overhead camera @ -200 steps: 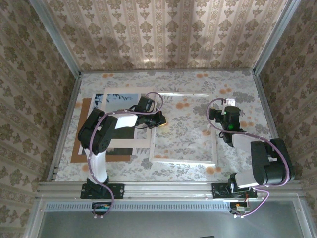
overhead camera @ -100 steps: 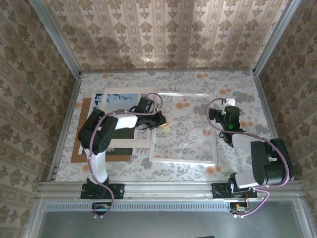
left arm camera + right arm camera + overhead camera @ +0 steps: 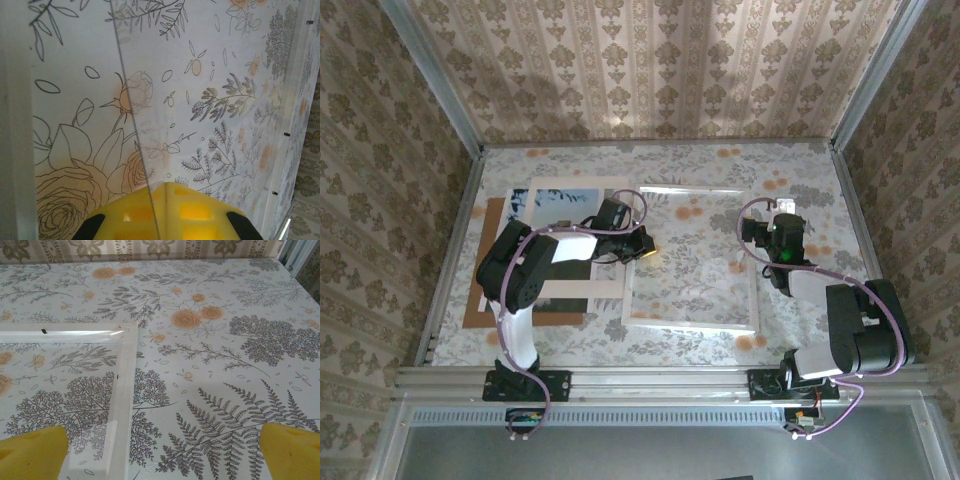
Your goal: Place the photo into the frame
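Hardly anything had moved over that last second. The left gripper (image 3: 641, 244) sat at the left edge of the frame (image 3: 690, 325) just as it had a moment earlier, with at most a hair's drift. Its jaws stayed clenched tight. In the left wrist view the yellow fingertips (image 3: 195, 210) were pressed together, and the thin edge of the clear pane (image 3: 210, 100) ran straight into the seam between them. That read as a pinch on the frame's pane, not an empty fist.

Across the table the right gripper (image 3: 160, 452) had not budged either. Its jaws were spread wide with nothing between them, and it hovered over the flowered tablecloth (image 3: 225, 305) just beside the frame's far right corner.

And the photo (image 3: 558, 198)? It lay well to the left, apart from the frame. Its pale sky peeked out at the far end, and its dark lower part showed through the opening of the white mat, partly covered by the left arm, with the brown board (image 3: 478, 305) underneath.

So the stillness looked like a hold, not progress. The left arm seemed busy with the frame's edge, perhaps lifting or steadying it. The photo was untouched and the real step, carrying it over and into the frame, was not yet begun. The right arm, free and open, seemed the likelier one to help next.
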You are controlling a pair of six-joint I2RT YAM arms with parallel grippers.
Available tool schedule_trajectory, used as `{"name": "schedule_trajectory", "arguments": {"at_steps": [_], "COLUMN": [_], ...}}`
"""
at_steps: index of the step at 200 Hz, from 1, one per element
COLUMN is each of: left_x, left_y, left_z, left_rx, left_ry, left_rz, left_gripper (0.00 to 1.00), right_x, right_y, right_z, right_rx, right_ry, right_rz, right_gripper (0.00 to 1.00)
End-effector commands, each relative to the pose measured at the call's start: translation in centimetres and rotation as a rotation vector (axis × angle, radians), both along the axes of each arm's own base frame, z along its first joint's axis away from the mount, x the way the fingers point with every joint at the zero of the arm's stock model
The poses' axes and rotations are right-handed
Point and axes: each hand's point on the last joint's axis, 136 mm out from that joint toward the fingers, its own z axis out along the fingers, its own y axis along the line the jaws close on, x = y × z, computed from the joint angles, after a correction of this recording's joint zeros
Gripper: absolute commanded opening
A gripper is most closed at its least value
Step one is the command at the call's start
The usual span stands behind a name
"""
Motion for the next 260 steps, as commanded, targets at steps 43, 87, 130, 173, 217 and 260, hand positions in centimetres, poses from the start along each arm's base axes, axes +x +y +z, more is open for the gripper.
{"name": "schedule_trajectory", "arguments": {"at_steps": [43, 87, 130, 173, 217, 260], "left_x": [-0.7, -0.8, -1.1, -1.3, -1.6, -1.9], "left_y": [0.0, -0.2, -0.1, -0.1, -0.3, -0.8], "left_z": [1.1, 1.2, 1.3, 1.4, 1.5, 1.3], "left_rx": [-0.017, -0.021, -0.026, -0.025, -0.031, -0.04], "left_ry": [-0.002, 0.001, 0.007, 0.008, 0.011, 0.02], "left_rz": [0.01, 0.011, 0.018, 0.023, 0.025, 0.023], "left_gripper": [0.0, 0.0, 0.0, 0.0, 0.0, 0.0], "right_x": [0.2, 0.2, 0.2, 0.2, 0.2, 0.1], "right_y": [-0.1, -0.1, -0.1, -0.1, -0.1, -0.1], "right_z": [1.3, 1.3, 1.2, 1.2, 1.2, 1.1], "right_rx": [-0.001, -0.003, -0.003, -0.002, -0.002, 0.0], "right_ry": [-0.037, -0.038, -0.037, -0.035, -0.036, -0.034], "right_rz": [-0.013, -0.014, -0.013, -0.011, -0.013, -0.011], "right_gripper": [1.0, 1.0, 1.0, 1.0, 1.0, 1.0]}}
